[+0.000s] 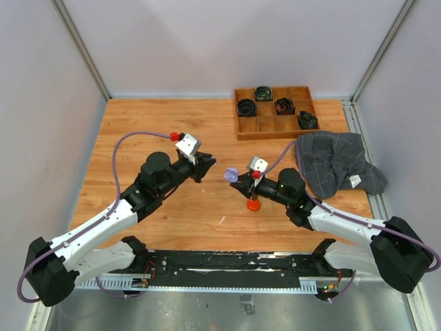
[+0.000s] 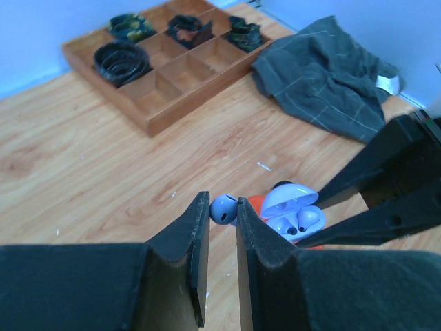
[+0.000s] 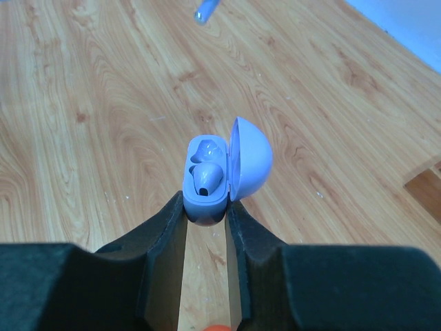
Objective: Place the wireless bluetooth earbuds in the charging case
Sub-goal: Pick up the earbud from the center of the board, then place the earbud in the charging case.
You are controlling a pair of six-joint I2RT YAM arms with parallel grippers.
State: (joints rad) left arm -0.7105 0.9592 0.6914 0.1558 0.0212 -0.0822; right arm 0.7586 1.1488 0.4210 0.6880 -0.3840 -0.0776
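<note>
L gripper [image 2: 222, 207] pinched tight, R gripper [image 3: 207, 207] clamped, tips facing

Lilac case [image 3: 205, 207] stands open, gripped at its base between the right jaws, its domed lid [image 3: 249, 160] swung up and to the right, beyond their tips. One lilac earbud [image 3: 207, 178] sits in the socket nearer the jaws, a dark spot at its lower end. A second lilac earbud [image 2: 222, 209], rounded with a small dark spot, is pinched between the tips of the left jaws, near the open case but not touching it.
</note>
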